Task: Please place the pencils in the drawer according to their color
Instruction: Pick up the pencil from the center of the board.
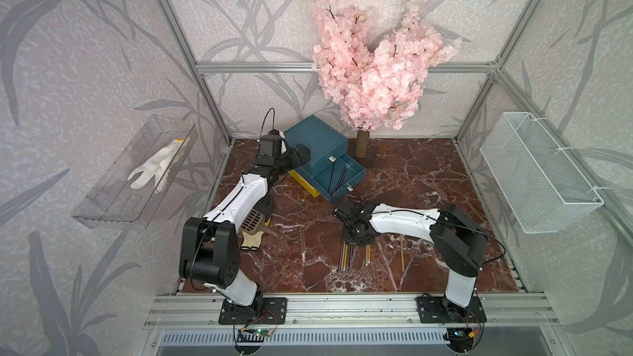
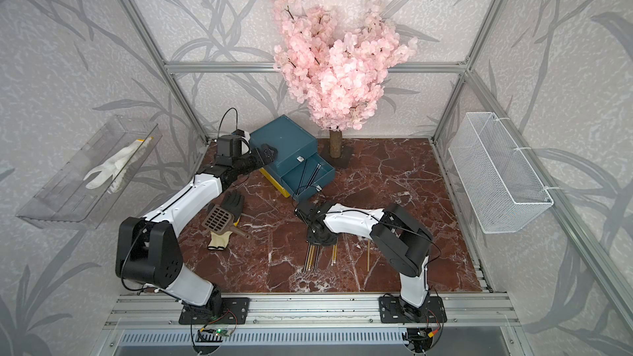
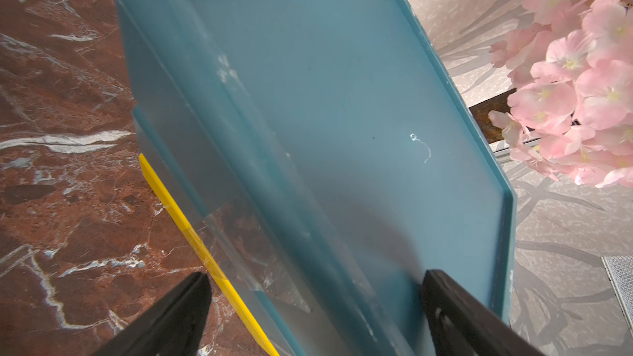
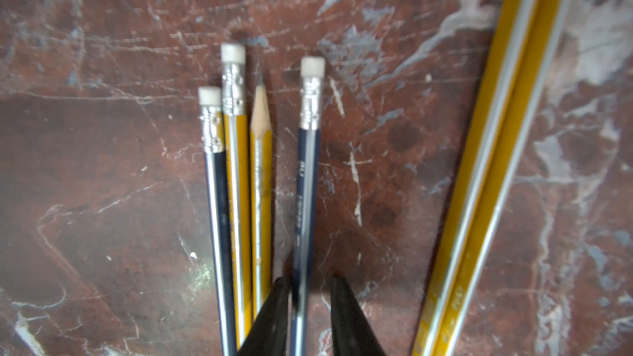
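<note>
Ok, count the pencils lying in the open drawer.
3. One dark pencil lies in the open drawer, two more dark pencils beside it, angled toward it. Others may hide farther back.

white shells [image 1: 404, 222], black joints [image 1: 212, 251], black end effectors [image 3: 315, 277] [image 4: 310, 282] (thin black cables [image 1: 228, 200] outside)

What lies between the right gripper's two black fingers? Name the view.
A dark blue pencil with a white eraser, on the red marble tabletop; the right wrist view shows it.
</note>
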Robot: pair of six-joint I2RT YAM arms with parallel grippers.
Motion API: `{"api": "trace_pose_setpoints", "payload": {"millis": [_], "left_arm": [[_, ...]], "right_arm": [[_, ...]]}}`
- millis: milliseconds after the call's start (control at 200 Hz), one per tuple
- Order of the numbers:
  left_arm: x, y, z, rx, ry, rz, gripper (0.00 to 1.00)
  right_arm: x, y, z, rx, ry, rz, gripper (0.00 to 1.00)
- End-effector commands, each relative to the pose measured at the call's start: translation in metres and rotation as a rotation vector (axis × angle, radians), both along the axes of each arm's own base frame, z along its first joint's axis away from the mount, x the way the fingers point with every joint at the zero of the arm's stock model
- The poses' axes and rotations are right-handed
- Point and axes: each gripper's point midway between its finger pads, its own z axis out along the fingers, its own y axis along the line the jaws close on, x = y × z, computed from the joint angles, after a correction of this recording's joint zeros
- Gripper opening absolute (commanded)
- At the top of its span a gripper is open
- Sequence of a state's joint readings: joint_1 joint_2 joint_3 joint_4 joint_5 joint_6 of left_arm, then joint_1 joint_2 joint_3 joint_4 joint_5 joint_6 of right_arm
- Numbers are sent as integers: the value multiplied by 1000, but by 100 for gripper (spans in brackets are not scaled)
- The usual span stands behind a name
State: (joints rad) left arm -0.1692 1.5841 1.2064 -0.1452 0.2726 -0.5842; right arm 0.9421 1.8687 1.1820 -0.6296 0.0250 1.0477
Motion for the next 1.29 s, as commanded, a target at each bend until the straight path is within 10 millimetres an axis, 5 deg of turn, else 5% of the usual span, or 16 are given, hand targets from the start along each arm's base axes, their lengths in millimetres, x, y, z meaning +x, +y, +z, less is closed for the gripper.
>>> {"api": "trace_pose_setpoints", "payload": {"millis": [0,455,630,990,1290], "left_arm": [[-48,6,-84,84,310,-24,100],[-48,7,-86,86,313,-25,100],[-49,7,-86,90,314,-27,100],[-48,8,-83,102,316,-25,100],[-48,9,-82,107,323,-20,100]], "right_arm": [[-5,-10,-11,-59,34,-3,25],[-11,-15,-22,-68,82,-29,0],[-14,-15,-18,1,89,-66,0],[8,-7,38,155,-14,-120,0],[43,-6,110,379,-132,-184,0]]}}
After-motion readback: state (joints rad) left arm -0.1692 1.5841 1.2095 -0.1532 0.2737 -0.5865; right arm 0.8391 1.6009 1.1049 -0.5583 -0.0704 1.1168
